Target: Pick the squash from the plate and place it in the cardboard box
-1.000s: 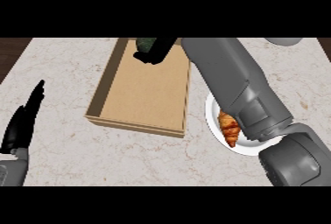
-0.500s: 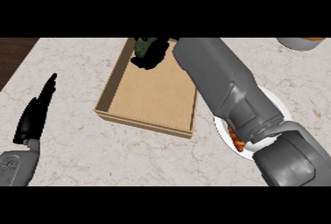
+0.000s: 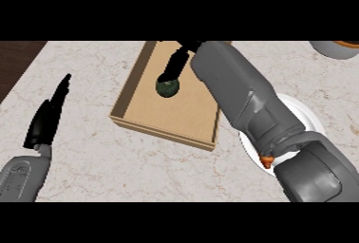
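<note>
Dark green squash [image 3: 167, 88] lying inside the cardboard box [image 3: 140, 121], on its brown floor toward the far end, near the middle of its width. Right hand [image 3: 175, 64] directly above it, black fingers [image 3: 170, 73] hanging down, fairly straight and touching or nearly touching the top of the squash, not wrapped around it; contact impossible to tell for certain from this angle. Grey right forearm [image 3: 242, 102] stretching diagonally from the lower right corner across the box's right wall, covering much of the white plate [image 3: 308, 118] beside the box. Only the plate's right rim and a sliver of its lower left edge showing past the arm. Small orange-brown piece of food [image 3: 266, 161] peeking out at that lower edge, tucked against the forearm, mostly hidden and too little of it showing to name.

Box sitting slightly tilted on the pale marbled table [image 3: 91, 156], open top up, near wall facing the lower edge of the view. Left hand [image 3: 46, 118] well apart from the box at the left side, resting open, fingers straight and pressed together, pointing up. Grey left forearm [image 3: 21, 178] below it in the lower left corner. Grey round object with an orange inside [image 3: 336, 47] partly cut off at the upper right edge. Dark wood strip [image 3: 17, 61] along the upper left, beyond the table's edge.
</note>
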Available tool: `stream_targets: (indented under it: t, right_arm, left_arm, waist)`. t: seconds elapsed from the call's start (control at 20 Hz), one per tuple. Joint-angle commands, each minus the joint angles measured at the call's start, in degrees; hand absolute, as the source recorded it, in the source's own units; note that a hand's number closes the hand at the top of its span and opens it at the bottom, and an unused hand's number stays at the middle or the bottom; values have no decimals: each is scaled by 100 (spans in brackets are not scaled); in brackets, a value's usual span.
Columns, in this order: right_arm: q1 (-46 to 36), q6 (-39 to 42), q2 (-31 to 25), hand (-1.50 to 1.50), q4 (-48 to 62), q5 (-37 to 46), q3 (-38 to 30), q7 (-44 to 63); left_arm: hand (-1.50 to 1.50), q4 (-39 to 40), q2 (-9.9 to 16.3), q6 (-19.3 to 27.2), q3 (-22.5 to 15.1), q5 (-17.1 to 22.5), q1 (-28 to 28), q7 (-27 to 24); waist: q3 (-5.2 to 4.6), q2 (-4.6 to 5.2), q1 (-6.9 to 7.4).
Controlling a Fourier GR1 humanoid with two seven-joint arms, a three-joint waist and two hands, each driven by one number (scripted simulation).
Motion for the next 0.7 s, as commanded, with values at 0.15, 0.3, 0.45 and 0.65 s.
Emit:
stream_targets:
  t: [0.15,0.3,0.45,0.65]
  right_arm:
    - [119,-278,0,-150,-72,-420,-323,-484]
    - [58,-296,0,-150,-192,-789,-652,-632]
    - [121,-353,0,-150,-344,-1138,-1006,-677]
    - [169,-209,-33,-150,-433,-1391,-1244,-695]
  left_arm:
    - [0,-60,134,-153,71,64,-10,23]
    - [0,76,14,37,37,-65,-37,53]
    - [0,-17,159,-59,199,70,-47,81]
    - [0,-51,122,-40,244,112,197,65]
  waist:
    - [9,-25,69]
    - [10,-16,-98]
    - [15,15,-169]
    - [15,-23,-322]
